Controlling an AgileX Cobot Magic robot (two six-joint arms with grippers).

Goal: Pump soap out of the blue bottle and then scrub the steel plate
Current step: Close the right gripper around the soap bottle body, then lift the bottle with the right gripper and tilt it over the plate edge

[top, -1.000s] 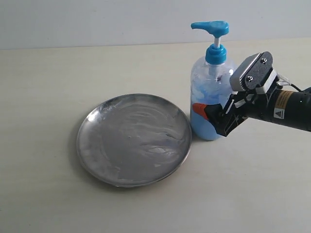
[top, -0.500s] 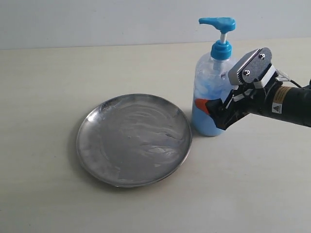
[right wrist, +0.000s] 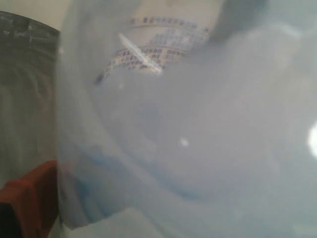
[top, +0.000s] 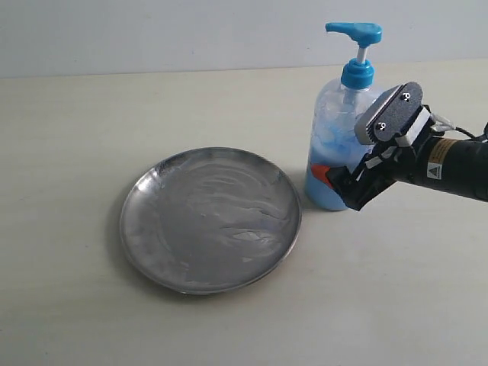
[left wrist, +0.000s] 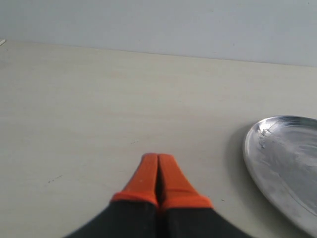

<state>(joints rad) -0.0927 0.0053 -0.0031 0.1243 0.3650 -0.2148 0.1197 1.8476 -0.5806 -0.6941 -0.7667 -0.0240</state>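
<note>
Counter (top: 76, 114): pale and flat, and it carries everything.

Steel plate (top: 210, 221): lies flat on the counter toward the left of the exterior view. Its face is streaky and grey, and I can't pick out a distinct blue blob on it.

Blue bottle (top: 335, 145): just beside the plate's right rim, close but with no contact I can confirm. It leans a little. I can't tell whether its base is fully seated.

Right pincer (top: 339, 181): comes in from the right, low on the bottle's body. One orange pad (top: 319, 171) sits on the near wall and the other is hidden behind the bottle. The right wrist view is filled with bottle, so I read this pincer as clamped on it.

Left pincer (left wrist: 158, 173): tips pressed together, holding nothing, over bare counter with the plate's edge in its view. It is out of the exterior view.

Pump head (top: 354, 32): raised on its stem, nozzle pointing toward the plate side. As I judge it, the nozzle is not yet above the plate.

Soap (top: 324, 194): a light-blue pool in the bottle's bottom.

How I'd do the step:
- Bring the nozzle over the plate's inner face.
- Set the bottle upright with its base planted.
- Keep the low clamp firm.
- Press the closed left pincer straight down the stem axis on the flat top.
- Avoid pressing off-centre, since I expect that would tip or twist the bottle
</note>
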